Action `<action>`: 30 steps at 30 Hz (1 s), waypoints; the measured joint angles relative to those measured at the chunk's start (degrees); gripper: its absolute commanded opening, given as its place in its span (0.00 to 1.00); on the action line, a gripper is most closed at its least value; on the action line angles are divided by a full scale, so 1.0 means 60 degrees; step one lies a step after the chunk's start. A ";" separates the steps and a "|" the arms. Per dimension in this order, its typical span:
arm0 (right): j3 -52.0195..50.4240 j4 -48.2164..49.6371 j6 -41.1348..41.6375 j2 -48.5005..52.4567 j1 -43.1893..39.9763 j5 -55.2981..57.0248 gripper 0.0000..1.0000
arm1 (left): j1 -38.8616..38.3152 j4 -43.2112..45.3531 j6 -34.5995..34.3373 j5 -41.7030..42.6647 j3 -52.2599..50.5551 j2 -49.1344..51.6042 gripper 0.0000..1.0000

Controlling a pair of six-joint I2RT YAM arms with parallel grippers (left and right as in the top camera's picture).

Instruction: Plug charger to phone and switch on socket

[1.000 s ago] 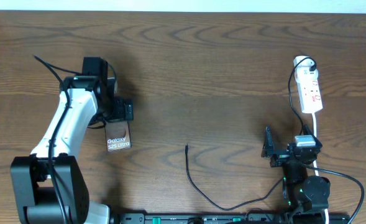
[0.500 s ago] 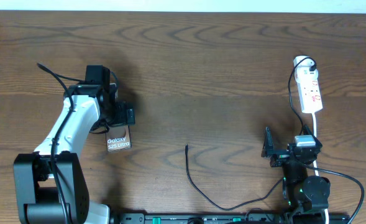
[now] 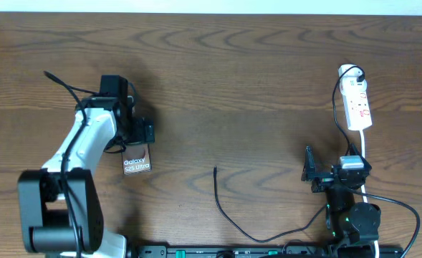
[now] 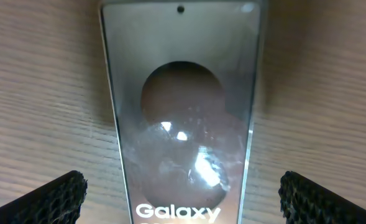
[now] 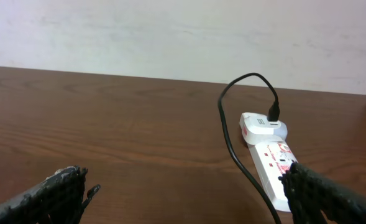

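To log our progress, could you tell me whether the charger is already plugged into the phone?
No, the tip of the charger lies on the table, well apart from the phone.

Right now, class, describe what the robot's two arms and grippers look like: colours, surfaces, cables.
The left arm has a white shell between black joints, with a thin black cable looping off it. The right arm is mostly black, with small green lights. The left gripper and right gripper are black, their finger pads cross-hatched.
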 measured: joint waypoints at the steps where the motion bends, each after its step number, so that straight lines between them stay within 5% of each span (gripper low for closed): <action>1: 0.0000 0.0000 0.0000 0.0000 0.0000 0.0004 0.99 | 0.0000 0.0000 0.0000 -0.0022 0.0000 0.0142 1.00; 30: 0.0000 0.0000 0.0000 0.0000 0.0000 0.0004 0.99 | 0.0000 0.0586 -0.0029 -0.0091 -0.0007 0.0827 1.00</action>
